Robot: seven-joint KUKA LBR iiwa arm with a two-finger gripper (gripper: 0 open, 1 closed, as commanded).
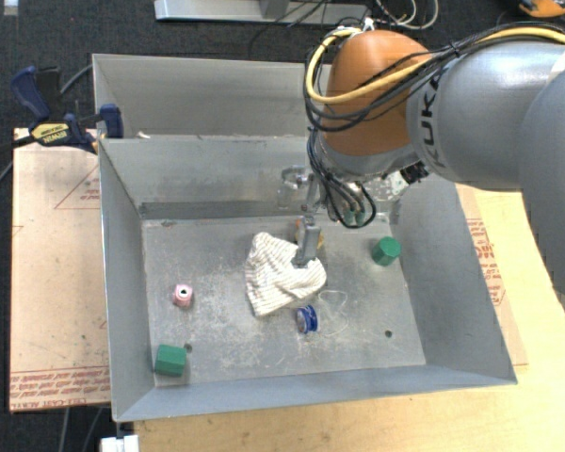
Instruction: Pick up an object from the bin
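A crumpled white cloth (275, 273) with faint checks lies in the middle of the bin floor. My gripper (307, 245) comes down from under the orange cover, and one grey finger touches the cloth's upper right edge. A small blue ring-shaped thing (307, 319) lies just below the cloth. A green block (386, 250) sits to the right of the gripper.
A small pink spool (182, 296) lies at the left of the floor, and a second green block (170, 360) sits in the near left corner. The arm with its orange cover and cables hangs over the bin's back right.
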